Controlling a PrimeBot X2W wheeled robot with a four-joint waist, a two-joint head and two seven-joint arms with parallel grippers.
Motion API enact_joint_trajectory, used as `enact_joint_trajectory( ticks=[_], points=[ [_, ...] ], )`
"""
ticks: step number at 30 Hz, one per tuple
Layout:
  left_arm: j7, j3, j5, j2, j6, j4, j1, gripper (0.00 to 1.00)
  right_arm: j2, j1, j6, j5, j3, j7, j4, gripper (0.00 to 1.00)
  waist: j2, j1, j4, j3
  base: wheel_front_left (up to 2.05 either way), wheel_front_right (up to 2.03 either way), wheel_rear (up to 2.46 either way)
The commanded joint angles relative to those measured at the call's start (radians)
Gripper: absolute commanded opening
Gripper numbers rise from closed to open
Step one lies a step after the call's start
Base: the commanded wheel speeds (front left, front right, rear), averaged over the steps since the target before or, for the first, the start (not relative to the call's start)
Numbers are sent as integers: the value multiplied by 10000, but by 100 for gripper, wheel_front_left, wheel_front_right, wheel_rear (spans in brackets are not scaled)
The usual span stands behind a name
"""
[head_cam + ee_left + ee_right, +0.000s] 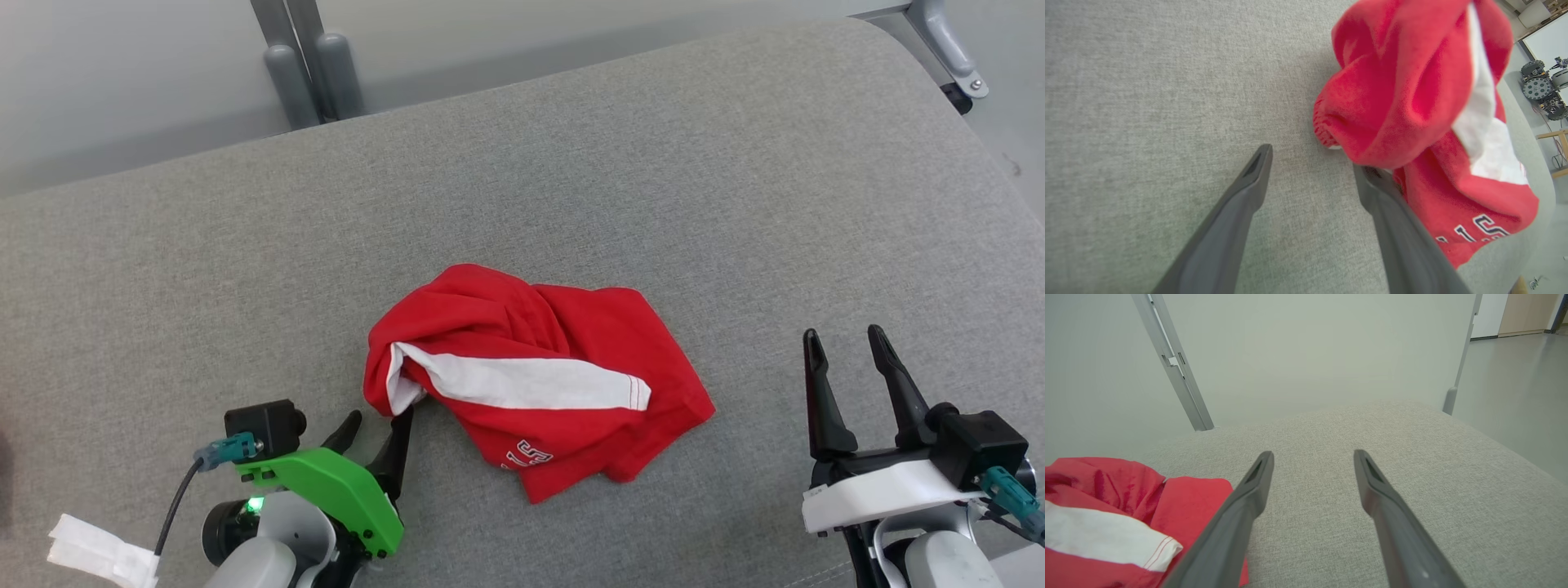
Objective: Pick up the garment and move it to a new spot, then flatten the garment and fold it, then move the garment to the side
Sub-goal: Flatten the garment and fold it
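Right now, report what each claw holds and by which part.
Nothing is held. The left claw stands open at the edge of the red garment; the right claw is open, apart from it.

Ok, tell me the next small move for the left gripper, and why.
Probably ease the left gripper forward and close it on the crumpled red garment with the white panel. Its jaws stand open at the garment's near left edge, one finger against the fold, and the cloth lies bunched on the grey fabric surface.
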Motion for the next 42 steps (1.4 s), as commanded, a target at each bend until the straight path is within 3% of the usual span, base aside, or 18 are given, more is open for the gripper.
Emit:
enact_joint_trajectory(
  ticks=[1,3,4,5,6,7,12,17,19,23,28,32,37,42],
  points=[
    [-144,-12,114,-15,-181,199,-238,100,8,-112,5,-42,11,-35,8,100,0,0,-25,8,0,0,0],
    [-360,-43,283,-74,-316,501,-481,100,12,-110,5,-52,16,-35,34,100,0,0,-41,-15,0,0,0],
    [-506,-17,345,-93,-351,618,-588,94,13,-101,5,-59,18,-35,43,100,0,0,-46,-30,0,0,0],
    [-732,55,344,-185,-434,722,-695,49,16,-84,5,-58,24,-35,49,100,0,0,-52,-65,0,0,0],
    [-898,85,353,-242,-518,757,-772,37,21,-60,5,-51,23,-35,52,100,0,0,-54,-86,0,0,0],
    [-1115,129,331,-317,-695,759,-858,0,23,-30,5,-43,19,-35,54,100,0,0,-48,-106,0,0,0],
    [-1729,165,277,-533,-1349,736,-1234,0,39,73,5,-36,-33,-35,94,100,0,0,87,-198,0,0,0],
    [-2015,170,382,-636,-1478,143,-1502,0,48,134,5,-30,-63,-34,144,100,0,0,297,-391,0,0,0],
    [-1915,105,663,-465,-1243,-409,-1597,0,52,214,5,-29,-102,-34,138,100,0,0,455,-482,0,0,0],
    [-1227,-338,2072,434,-183,-1913,-1797,0,54,371,5,-42,-109,-34,157,100,0,0,810,-676,0,0,0],
    [441,-973,3848,1612,1217,-4305,-1945,0,57,518,5,20,-67,-34,177,100,0,0,1284,-844,0,0,0],
    [1802,-1332,4893,2221,1897,-5999,-2245,0,59,547,5,30,-32,-34,197,100,0,0,1543,-927,0,0,0],
    [3557,-2054,5334,2516,1875,-6995,-2581,0,62,436,5,67,33,-34,244,100,0,0,1589,-903,0,0,0],
    [4156,-2488,4963,2314,1542,-5198,-2523,0,64,236,5,193,275,-34,283,100,0,0,1296,-664,0,0,0]
  ],
)
